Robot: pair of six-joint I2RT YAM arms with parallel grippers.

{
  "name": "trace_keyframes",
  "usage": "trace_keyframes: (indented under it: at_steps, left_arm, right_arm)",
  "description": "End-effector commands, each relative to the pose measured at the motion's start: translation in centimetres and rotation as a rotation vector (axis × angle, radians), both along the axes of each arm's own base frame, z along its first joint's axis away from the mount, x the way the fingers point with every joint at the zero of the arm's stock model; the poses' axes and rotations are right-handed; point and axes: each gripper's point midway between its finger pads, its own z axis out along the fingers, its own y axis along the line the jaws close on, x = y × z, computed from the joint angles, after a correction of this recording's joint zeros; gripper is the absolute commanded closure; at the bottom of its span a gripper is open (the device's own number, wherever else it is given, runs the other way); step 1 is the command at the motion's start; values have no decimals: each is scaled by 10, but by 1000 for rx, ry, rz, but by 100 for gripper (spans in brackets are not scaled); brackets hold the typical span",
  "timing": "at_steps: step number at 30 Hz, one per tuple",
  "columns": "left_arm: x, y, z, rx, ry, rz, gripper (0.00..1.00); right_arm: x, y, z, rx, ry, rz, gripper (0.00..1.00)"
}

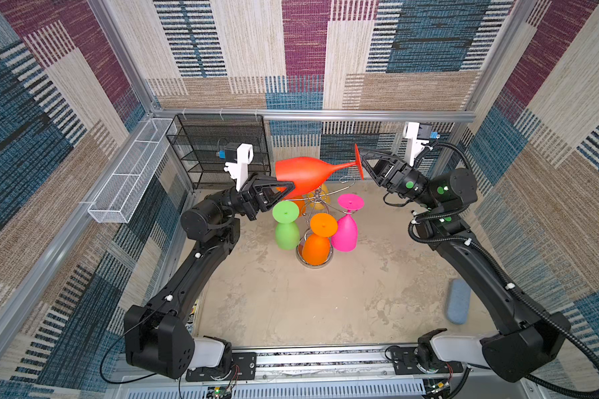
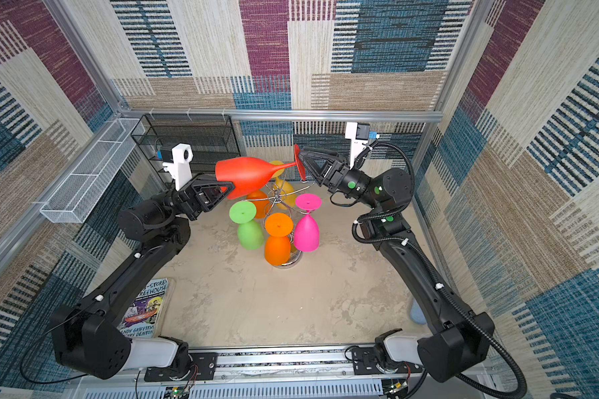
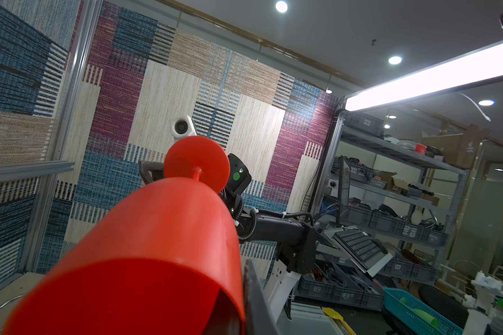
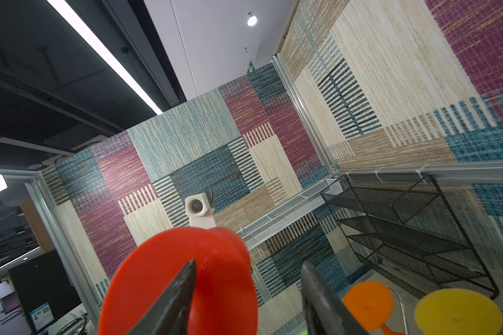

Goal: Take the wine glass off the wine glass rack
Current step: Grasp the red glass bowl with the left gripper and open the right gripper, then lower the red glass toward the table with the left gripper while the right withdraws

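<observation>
Jaws of my left gripper (image 1: 292,187) pinch the sideways red plastic wine glass (image 1: 305,173) by its bowl rim; my right gripper (image 1: 364,164) stands spread open at its foot, gripping nothing.

Beige table (image 1: 291,304): wine glass rack (image 1: 314,264) mid-rear, black mesh shelf (image 1: 218,152) rear-left, book (image 2: 146,307) front-left, blue-grey pad (image 1: 459,300) at right edge.

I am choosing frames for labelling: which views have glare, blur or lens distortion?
In both top views light is even, shadows soft, and the wide lens splays the patterned walls outward. In the left wrist view the ceiling light strip is blown out white; the red wine glass is sharp. In the right wrist view the purple wall panel looks smeared.
</observation>
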Motion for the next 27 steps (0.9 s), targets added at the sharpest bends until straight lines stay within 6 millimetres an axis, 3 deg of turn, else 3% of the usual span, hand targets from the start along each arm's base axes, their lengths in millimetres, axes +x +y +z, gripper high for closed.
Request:
trace_keyframes:
  at_steps: [1, 5, 9, 12, 20, 23, 27]
  left_arm:
    - [-14, -4, -3, 66, -62, -34, 100]
    - [-5, -8, -11, 130, -31, -1, 100]
    - [8, -18, -38, 277, 8, 154, 100]
    - [0, -20, -38, 351, -22, 229, 100]
    - [-38, -26, -22, 341, -32, 140, 100]
    - [-50, -30, -33, 401, -24, 150, 100]
    - [-67, -39, -61, 593, -63, 238, 100]
  right_arm:
    - [20, -13, -19, -98, 52, -148, 36]
    - [35, -46, -22, -162, 80, -408, 32]
    - [36, -79, -32, -196, 108, -594, 29]
    - [34, -95, -44, -220, 128, -673, 28]
    - [39, -119, -79, -275, 202, -799, 25]
    - [40, -131, -83, -288, 219, -866, 23]
    - [39, -148, -86, -308, 226, -955, 21]
